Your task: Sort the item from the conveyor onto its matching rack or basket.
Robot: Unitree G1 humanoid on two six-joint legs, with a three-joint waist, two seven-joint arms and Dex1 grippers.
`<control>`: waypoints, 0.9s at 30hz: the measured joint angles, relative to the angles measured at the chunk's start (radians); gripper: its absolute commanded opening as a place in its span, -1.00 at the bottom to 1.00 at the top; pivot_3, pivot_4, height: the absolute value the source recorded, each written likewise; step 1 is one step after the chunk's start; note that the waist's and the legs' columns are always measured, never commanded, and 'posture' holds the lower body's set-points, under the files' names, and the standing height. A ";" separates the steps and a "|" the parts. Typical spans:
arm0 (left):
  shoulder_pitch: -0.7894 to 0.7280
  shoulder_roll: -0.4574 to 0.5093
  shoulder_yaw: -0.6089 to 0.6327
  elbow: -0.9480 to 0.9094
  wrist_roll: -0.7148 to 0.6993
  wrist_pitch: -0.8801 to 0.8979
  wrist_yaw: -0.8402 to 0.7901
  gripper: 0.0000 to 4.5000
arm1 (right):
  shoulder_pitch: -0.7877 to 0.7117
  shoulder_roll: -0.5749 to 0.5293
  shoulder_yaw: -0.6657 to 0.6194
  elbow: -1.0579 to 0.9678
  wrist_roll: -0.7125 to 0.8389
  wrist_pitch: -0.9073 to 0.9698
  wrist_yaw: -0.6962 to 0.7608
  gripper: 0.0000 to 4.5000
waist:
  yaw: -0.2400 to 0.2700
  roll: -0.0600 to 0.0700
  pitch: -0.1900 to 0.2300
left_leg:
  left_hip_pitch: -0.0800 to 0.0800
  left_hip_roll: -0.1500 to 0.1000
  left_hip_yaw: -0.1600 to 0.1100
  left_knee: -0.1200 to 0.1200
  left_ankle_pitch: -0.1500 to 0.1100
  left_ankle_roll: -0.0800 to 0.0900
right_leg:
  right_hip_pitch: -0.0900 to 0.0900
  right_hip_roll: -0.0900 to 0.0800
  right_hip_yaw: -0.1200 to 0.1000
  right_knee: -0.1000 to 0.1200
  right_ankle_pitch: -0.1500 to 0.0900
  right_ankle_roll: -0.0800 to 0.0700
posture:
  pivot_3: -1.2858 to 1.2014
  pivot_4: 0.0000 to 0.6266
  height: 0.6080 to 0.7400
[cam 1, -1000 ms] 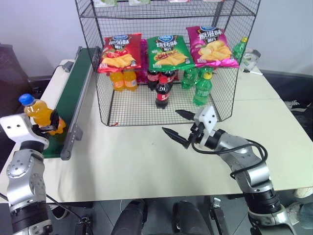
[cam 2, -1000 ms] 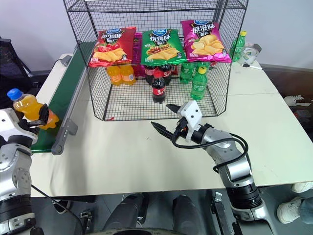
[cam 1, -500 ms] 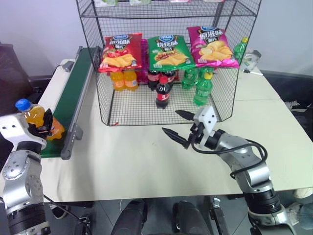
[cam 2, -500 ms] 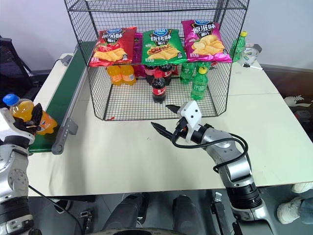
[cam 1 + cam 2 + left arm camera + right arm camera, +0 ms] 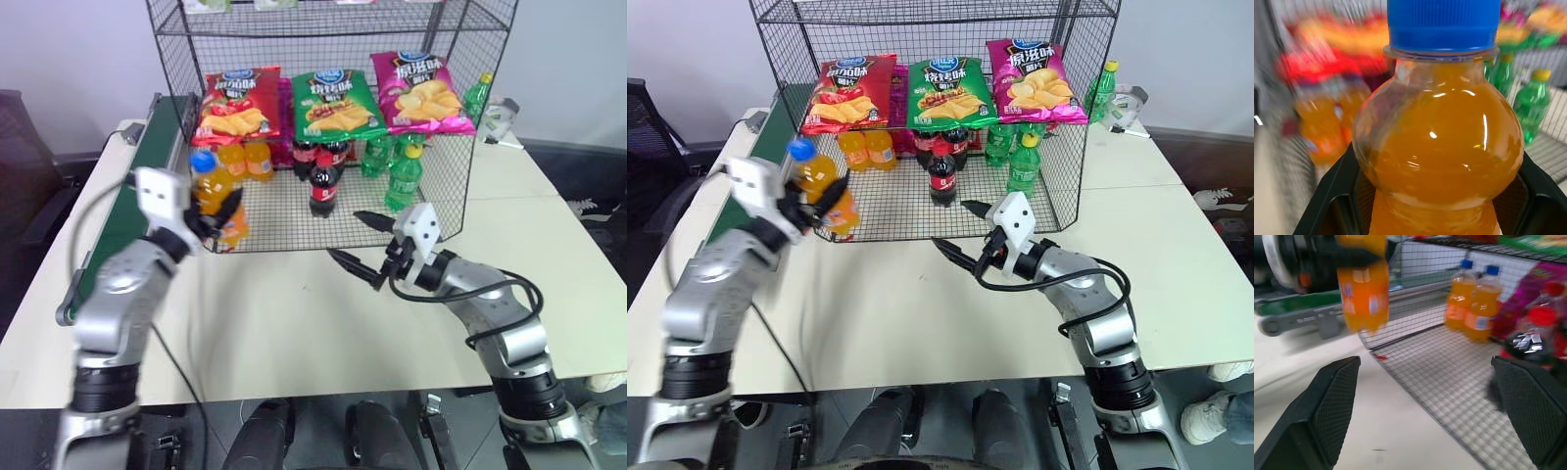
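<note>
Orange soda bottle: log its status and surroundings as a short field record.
item: orange soda bottle, blue cap, upright
holder: left gripper, shut on the bottle
position: off the conveyor, by the front left corner of the wire rack
matching stock: two orange soda bottles on the rack's bottom tier, left side
other stock: cola bottles, green soda bottles, chip bags above
right gripper: open, holding nothing, over the table
</note>
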State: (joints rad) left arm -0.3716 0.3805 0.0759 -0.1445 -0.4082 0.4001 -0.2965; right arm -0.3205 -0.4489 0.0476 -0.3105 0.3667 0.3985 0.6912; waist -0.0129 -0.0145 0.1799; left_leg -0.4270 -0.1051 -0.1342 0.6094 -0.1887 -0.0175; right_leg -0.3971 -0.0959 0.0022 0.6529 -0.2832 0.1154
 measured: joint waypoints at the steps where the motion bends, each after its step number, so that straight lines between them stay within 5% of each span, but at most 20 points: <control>1: -0.018 -0.021 -0.022 0.051 0.041 -0.028 0.018 0.11 | -0.001 -0.003 -0.004 0.000 0.000 0.000 -0.001 1.00 | 0.001 0.000 0.000 | 0.000 0.000 0.000 0.000 0.000 0.000 | 0.000 0.000 0.000 0.000 0.000 0.000 | 0.03 -0.52 1.00; 13: -0.407 -0.209 -0.008 0.897 0.246 -0.506 0.148 0.11 | 0.035 -0.005 -0.020 -0.033 -0.001 0.000 -0.029 1.00 | 0.024 -0.001 0.000 | -0.001 -0.002 0.000 0.003 0.000 0.000 | 0.000 0.000 -0.001 0.001 0.000 0.001 | 0.03 -0.52 1.00; 24: -0.535 -0.240 0.065 1.258 0.250 -0.712 0.146 0.11 | 0.044 -0.005 -0.020 -0.042 -0.001 0.001 -0.047 1.00 | 0.022 -0.001 0.000 | -0.001 -0.002 0.000 0.003 0.000 0.000 | 0.000 0.000 -0.002 0.002 0.000 0.001 | 0.03 -0.52 1.00; 27: -0.535 -0.245 0.068 1.275 0.250 -0.726 0.127 0.77 | 0.044 -0.005 -0.020 -0.042 -0.001 0.001 -0.048 1.00 | 0.022 -0.001 0.000 | -0.001 -0.002 0.000 0.003 0.000 0.000 | 0.000 0.001 -0.002 0.002 0.000 0.001 | 0.03 -0.52 1.00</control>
State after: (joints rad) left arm -0.9067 0.1352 0.1439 1.1302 -0.1583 -0.3256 -0.1696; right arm -0.2766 -0.4538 0.0275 -0.3521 0.3657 0.3992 0.6432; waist 0.0093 -0.0154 0.1802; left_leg -0.4282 -0.1071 -0.1343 0.6127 -0.1885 -0.0173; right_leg -0.3970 -0.0954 0.0003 0.6550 -0.2830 0.1163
